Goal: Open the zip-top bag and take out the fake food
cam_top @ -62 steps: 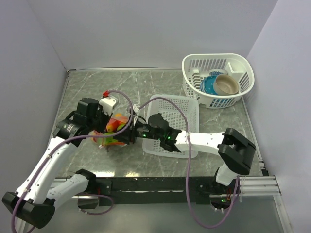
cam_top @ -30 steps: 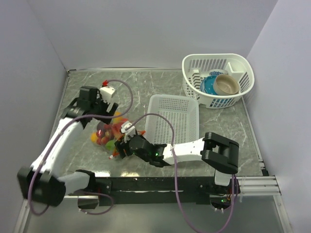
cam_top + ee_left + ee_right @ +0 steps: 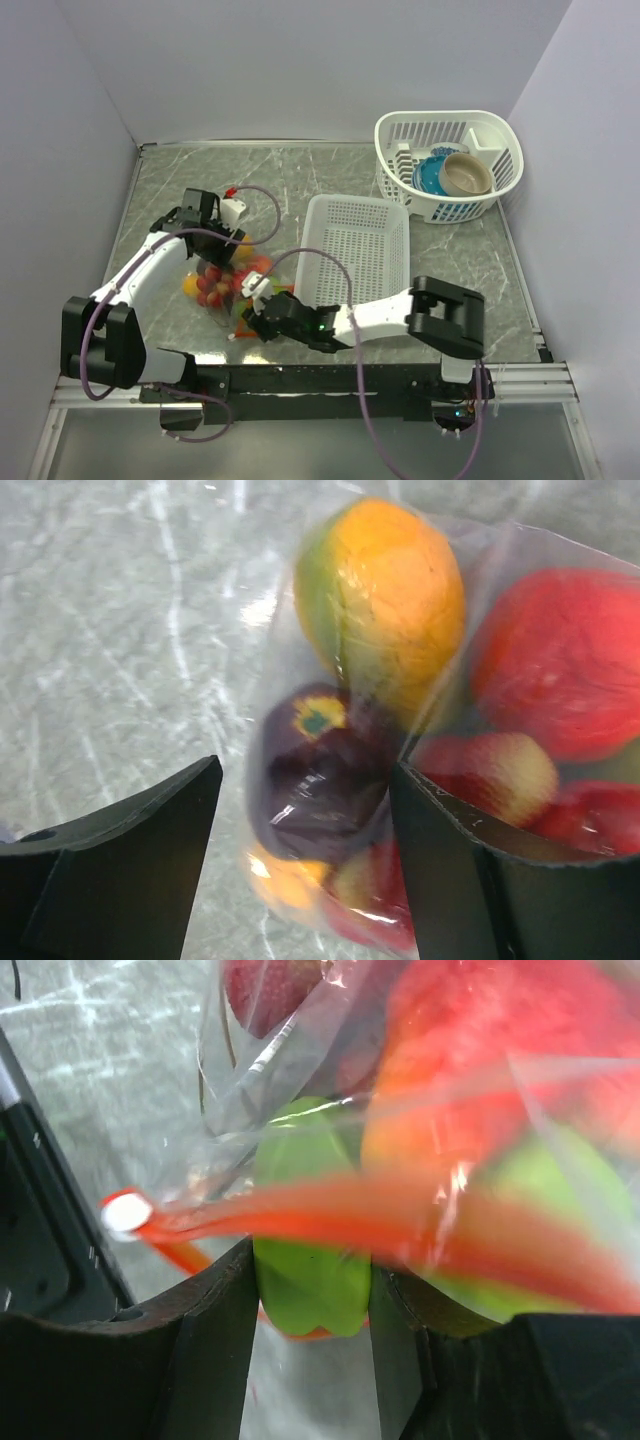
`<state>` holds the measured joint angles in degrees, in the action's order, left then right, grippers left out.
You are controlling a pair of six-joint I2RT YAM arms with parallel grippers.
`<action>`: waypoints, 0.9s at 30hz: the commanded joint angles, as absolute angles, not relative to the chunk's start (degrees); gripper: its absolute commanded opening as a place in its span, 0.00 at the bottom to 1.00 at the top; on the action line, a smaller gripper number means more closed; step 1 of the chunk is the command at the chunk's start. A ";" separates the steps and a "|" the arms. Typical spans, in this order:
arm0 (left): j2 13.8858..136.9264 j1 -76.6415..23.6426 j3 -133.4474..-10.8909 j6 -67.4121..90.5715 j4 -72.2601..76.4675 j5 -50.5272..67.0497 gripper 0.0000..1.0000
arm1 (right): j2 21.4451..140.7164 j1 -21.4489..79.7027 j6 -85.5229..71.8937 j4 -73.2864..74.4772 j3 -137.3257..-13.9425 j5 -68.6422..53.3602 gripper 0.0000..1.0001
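The zip-top bag (image 3: pixel 222 282) lies on the marble table, left of centre, full of fake food (image 3: pixel 212 285) in red, orange, yellow and green. My left gripper (image 3: pixel 214 254) comes down on its far end. In the left wrist view this left gripper (image 3: pixel 305 780) is open around a bag corner holding a purple fruit (image 3: pixel 320 780); only the right finger (image 3: pixel 450 860) touches the plastic. My right gripper (image 3: pixel 248 310) is at the near end. In the right wrist view this right gripper (image 3: pixel 310 1260) is shut on the bag, squeezing a green piece (image 3: pixel 308 1280) behind the orange-red zip strip (image 3: pixel 330 1215).
A white slotted tray (image 3: pixel 358 255) lies just right of the bag, over my right arm. At the back right stands a white basket (image 3: pixel 400 130) with a blue bowl (image 3: pixel 432 175) and a beige bowl (image 3: pixel 465 175). Grey walls close in both sides.
My left gripper has come down onto the bag's far end and opened. My right gripper has closed on the near end. The bag has shifted slightly.
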<state>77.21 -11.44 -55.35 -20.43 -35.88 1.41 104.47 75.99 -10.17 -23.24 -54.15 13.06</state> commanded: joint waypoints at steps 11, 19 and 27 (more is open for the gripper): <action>81.39 -5.80 -53.70 -23.47 -29.44 -2.11 0.70 | 82.27 76.29 -15.90 3.85 -53.88 26.33 0.00; 80.42 -4.83 -52.21 -23.73 -29.09 -1.15 0.70 | 69.01 63.59 -22.58 1.59 -42.99 38.86 0.00; 79.02 -4.83 -51.59 -23.47 -29.53 -0.79 0.70 | 67.59 59.06 -15.74 -2.90 -46.84 33.12 0.00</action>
